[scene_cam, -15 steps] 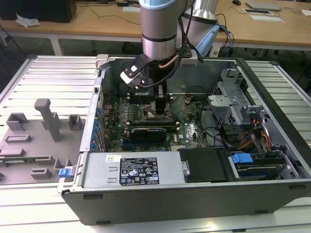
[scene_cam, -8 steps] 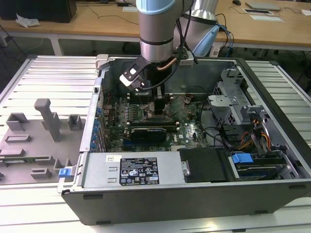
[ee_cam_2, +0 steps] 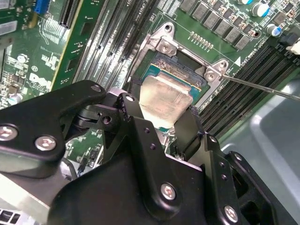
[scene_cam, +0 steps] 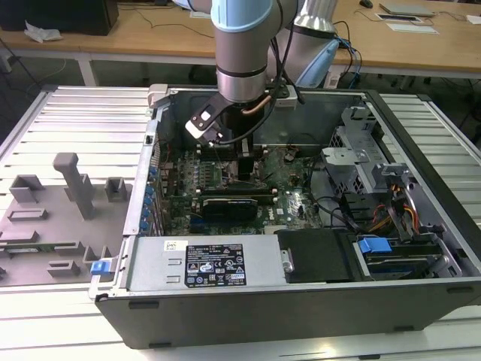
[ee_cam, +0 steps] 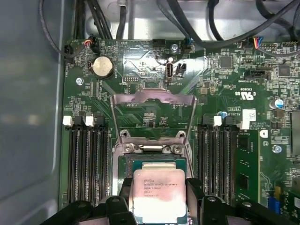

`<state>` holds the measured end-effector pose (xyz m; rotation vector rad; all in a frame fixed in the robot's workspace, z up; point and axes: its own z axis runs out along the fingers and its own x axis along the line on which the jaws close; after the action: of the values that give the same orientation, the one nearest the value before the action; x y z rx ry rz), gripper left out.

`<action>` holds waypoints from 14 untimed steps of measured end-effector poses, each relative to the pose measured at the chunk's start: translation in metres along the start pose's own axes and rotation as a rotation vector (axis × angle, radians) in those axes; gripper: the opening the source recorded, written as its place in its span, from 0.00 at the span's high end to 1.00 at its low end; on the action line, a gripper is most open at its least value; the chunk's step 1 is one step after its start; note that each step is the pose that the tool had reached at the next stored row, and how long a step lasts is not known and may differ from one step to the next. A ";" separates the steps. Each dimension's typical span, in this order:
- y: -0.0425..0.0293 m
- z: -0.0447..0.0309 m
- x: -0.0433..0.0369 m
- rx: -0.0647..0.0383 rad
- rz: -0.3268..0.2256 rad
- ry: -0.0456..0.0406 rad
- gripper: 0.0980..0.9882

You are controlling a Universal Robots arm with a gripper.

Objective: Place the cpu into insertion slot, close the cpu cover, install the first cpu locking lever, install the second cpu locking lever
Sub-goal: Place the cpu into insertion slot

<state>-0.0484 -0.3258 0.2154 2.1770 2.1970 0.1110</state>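
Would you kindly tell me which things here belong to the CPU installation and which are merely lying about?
For the job: the cpu, held by the gripper; the insertion slot under it; the open cpu cover.
Lying about: memory slots; coin battery; grey fixtures at the exterior view's left.

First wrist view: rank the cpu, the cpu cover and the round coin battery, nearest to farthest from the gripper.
1. The cpu, between the fingers of the gripper.
2. The cpu cover, flipped open just beyond the cpu.
3. The coin battery, farther still, past the cover's far edge.
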 end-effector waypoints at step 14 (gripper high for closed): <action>-0.0013 0.0132 0.0052 0.002 0.017 -0.0017 0.51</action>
<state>-0.0486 -0.3203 0.2022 2.1960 2.1794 0.1076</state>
